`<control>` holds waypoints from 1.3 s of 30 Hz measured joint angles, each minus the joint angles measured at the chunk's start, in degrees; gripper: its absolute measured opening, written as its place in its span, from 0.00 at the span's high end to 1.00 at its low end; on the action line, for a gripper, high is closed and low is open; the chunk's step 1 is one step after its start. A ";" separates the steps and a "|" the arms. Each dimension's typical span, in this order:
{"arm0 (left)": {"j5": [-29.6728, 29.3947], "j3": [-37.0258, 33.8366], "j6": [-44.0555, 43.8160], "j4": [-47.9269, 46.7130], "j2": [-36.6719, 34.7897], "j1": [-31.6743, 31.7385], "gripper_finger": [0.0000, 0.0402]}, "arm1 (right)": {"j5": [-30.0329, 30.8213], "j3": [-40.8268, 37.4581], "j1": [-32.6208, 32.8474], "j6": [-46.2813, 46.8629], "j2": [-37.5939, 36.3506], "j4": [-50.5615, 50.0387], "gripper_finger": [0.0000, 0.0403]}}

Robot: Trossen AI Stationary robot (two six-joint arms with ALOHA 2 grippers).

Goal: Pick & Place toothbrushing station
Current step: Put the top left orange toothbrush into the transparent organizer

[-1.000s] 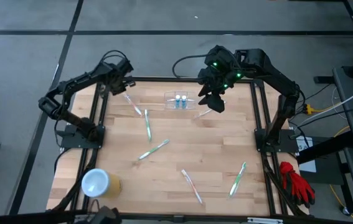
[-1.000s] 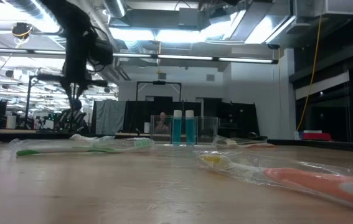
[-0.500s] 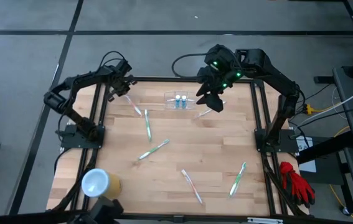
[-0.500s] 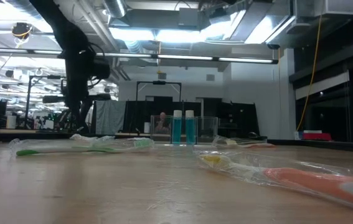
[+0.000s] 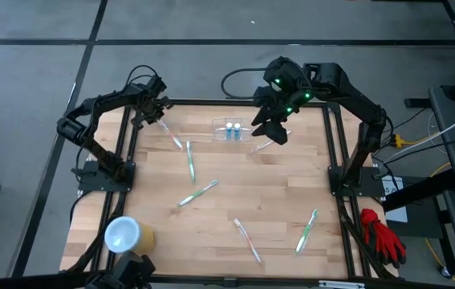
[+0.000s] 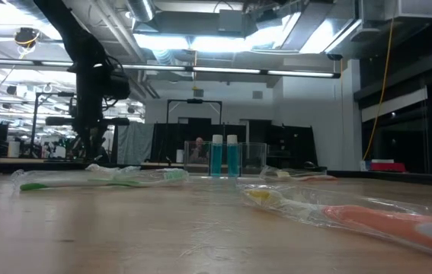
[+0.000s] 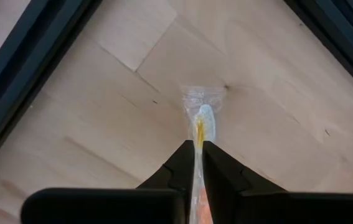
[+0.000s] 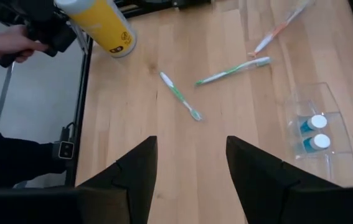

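Since a second ago the left arm has swung its elbow in and eased its wrist a touch toward the table's far left corner, and everything else has stayed put. From above, the left gripper [image 5: 153,107] sits over the end of a wrapped orange toothbrush [image 5: 171,135] near that corner. The right gripper [image 5: 269,128] hangs just beside the toothbrushing station [image 5: 232,129], which stands at the far middle of the table [image 5: 275,189] with two white-capped blue tubes in it. A yellow cup [image 5: 125,236] sits at the near left corner, and green toothbrushes lie scattered about.

Down at table level, the station [image 6: 224,157] is upright at the back, untouched, and the left arm hangs over on the left behind a wrapped green toothbrush [image 6: 101,178].

Left wrist cam: the fingers are almost closed with the orange toothbrush [image 7: 202,122] running right between the tips, but I honestly can't tell if it's pinched or just let go.

Right wrist cam: fingers spread wide, nothing in them, clear holder [image 8: 318,130] well off to one side of them.

So my read is the station itself hasn't been picked yet, and the left arm's business is with a brush
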 joint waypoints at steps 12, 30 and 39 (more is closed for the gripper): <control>1.64 0.02 -0.30 2.00 3.78 -2.52 0.68 | -0.12 0.00 0.00 0.36 0.00 1.52 0.52; -1.95 0.02 -2.91 2.86 5.49 -4.09 0.83 | -0.10 0.00 0.00 1.55 0.00 1.53 0.52; -0.92 0.02 -1.37 2.84 5.48 -4.51 0.99 | -0.08 0.00 0.00 2.36 0.00 2.40 0.52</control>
